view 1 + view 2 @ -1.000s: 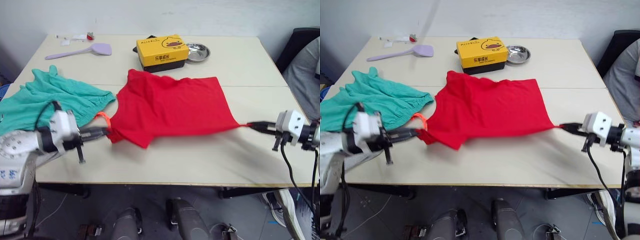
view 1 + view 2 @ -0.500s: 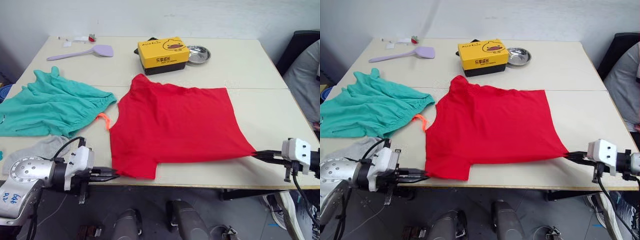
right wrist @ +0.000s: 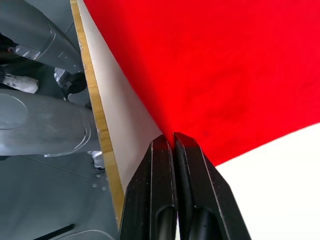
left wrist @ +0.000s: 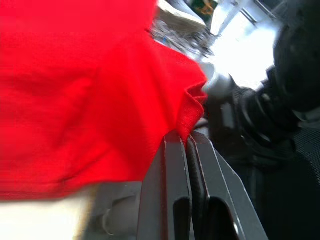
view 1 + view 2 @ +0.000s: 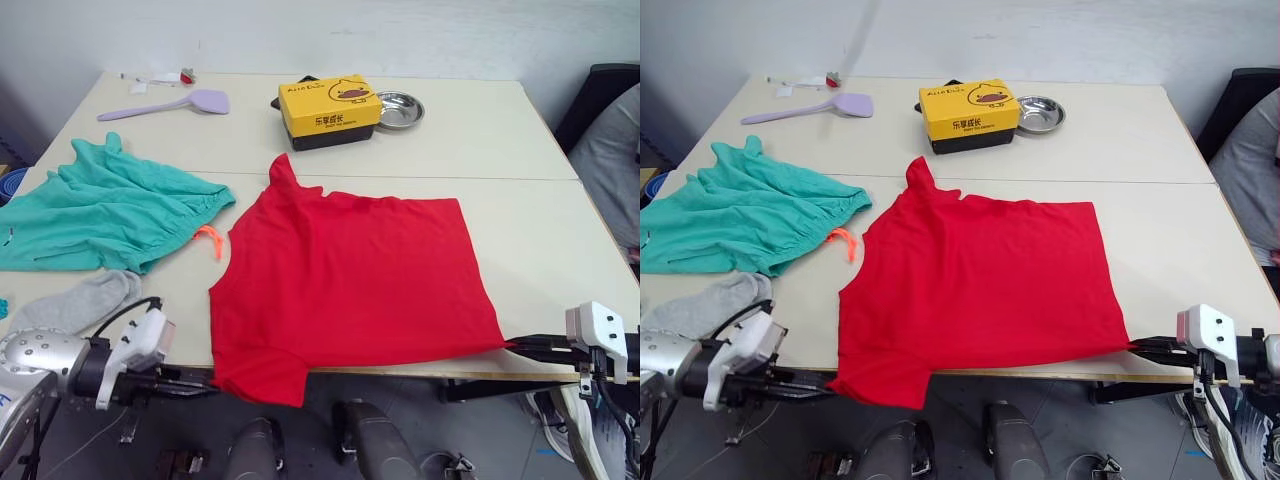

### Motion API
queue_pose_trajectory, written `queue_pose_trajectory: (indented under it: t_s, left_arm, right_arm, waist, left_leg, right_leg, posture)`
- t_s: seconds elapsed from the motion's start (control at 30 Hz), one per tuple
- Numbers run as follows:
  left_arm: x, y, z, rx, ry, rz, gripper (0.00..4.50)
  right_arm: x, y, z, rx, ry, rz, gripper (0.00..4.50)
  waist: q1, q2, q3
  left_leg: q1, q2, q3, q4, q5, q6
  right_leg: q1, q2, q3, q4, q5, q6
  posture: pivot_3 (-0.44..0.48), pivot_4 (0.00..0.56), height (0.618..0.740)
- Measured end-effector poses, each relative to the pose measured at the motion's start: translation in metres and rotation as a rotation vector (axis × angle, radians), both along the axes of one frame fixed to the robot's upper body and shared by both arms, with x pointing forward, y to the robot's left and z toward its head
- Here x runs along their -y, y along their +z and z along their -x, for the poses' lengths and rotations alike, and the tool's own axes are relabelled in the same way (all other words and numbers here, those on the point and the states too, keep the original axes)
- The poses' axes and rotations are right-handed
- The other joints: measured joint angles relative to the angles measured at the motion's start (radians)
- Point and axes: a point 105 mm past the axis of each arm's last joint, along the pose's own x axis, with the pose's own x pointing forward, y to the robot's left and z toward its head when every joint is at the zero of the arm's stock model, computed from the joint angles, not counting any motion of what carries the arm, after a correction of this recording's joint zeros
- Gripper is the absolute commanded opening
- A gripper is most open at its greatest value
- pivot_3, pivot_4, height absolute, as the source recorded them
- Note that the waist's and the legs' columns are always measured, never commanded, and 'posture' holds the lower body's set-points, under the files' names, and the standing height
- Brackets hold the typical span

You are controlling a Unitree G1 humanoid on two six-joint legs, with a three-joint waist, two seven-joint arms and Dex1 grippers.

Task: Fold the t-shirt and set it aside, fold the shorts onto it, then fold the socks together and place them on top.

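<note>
Both grippers pinched shut on the red t-shirt (image 5: 350, 275), left gripper (image 5: 205, 385) and right gripper (image 5: 515, 345) at its near corners, near-left sleeve overhanging the worktop (image 5: 520, 150) edge; further pulling risks dragging it off.

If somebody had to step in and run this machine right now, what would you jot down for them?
Left gripper: shut on the t-shirt, pinching its near-left corner just past the table edge.
Right gripper: shut on the t-shirt's near-right corner.
T-shirt: spread flat, near-left sleeve hanging over the front edge.
Shorts: unfolded, at the left.
Socks: near-left, beside the shorts.
Done: no fold visible.
Left: fold shirt, then shorts, then socks on top.
</note>
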Motion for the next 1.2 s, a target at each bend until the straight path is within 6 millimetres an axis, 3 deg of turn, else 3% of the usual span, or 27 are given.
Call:
queue_pose_trajectory:
  t_s: [0.23,0.4,0.73,0.83,0.93,1.03,1.2]
  left_arm:
    - [-0.009,0.018,-0.032,0.01,0.134,0.073,0.0]
    - [-0.012,0.01,-0.053,0.002,0.205,0.085,0.0]
    - [-0.016,-0.001,-0.078,0.026,0.321,0.096,0.0]
    - [-0.017,-0.001,-0.079,0.04,0.326,0.083,0.0]
    - [-0.016,-0.003,-0.087,0.076,0.358,0.106,0.61]
    - [-0.015,-0.005,-0.093,0.126,0.396,0.112,1.57]
    - [-0.03,0.01,-0.099,0.256,0.46,0.102,3.1]
  right_arm:
    - [0.001,0.018,-0.017,-0.061,-0.066,-0.059,0.04]
    - [0.0,0.029,-0.039,-0.057,-0.102,-0.081,0.04]
    - [-0.021,0.022,-0.082,-0.051,-0.2,-0.146,0.04]
    - [-0.023,0.02,-0.085,-0.038,-0.208,-0.136,0.04]
    - [-0.024,0.018,-0.086,-0.033,-0.217,-0.141,0.64]
    - [-0.026,0.02,-0.089,0.002,-0.217,-0.14,1.64]
    - [-0.014,0.05,-0.098,0.246,-0.24,-0.139,3.32]
  waist:
    - [-0.005,0.0,0.0]
    - [-0.002,0.0,0.0]
    - [-0.002,0.0,0.0]
    - [-0.001,0.0,0.0]
    - [0.001,0.0,0.0]
    - [-0.001,0.0,0.0]
    - [-0.003,0.0,0.0]
  left_leg:
    - [0.001,0.0,0.0,-0.001,0.0,0.0]
    - [0.0,0.0,0.0,-0.001,-0.001,0.0]
    - [-0.002,0.0,0.001,0.001,-0.002,0.0]
    - [-0.003,0.0,0.001,0.0,-0.002,-0.001]
    - [-0.003,0.0,0.001,0.001,-0.003,-0.001]
    - [-0.003,0.0,0.002,0.001,-0.003,0.0]
    - [-0.002,0.0,0.003,0.001,-0.002,0.0]
  right_leg:
    - [0.0,0.001,0.0,0.0,0.003,0.005]
    - [-0.001,0.001,0.0,0.001,0.003,0.005]
    - [-0.003,0.0,0.0,0.002,0.004,0.006]
    - [-0.003,0.0,0.0,0.002,0.004,0.007]
    - [-0.003,0.0,0.0,0.002,0.004,0.007]
    - [-0.003,0.0,0.001,0.002,0.005,0.008]
    - [-0.003,0.0,0.001,0.002,0.005,0.009]
  posture:
    - [0.0,0.15,0.74]
    - [0.0,0.15,0.74]
    - [0.0,0.15,0.74]
    - [0.0,0.15,0.74]
    - [0.0,0.15,0.74]
    - [0.0,0.15,0.74]
    - [0.0,0.15,0.74]
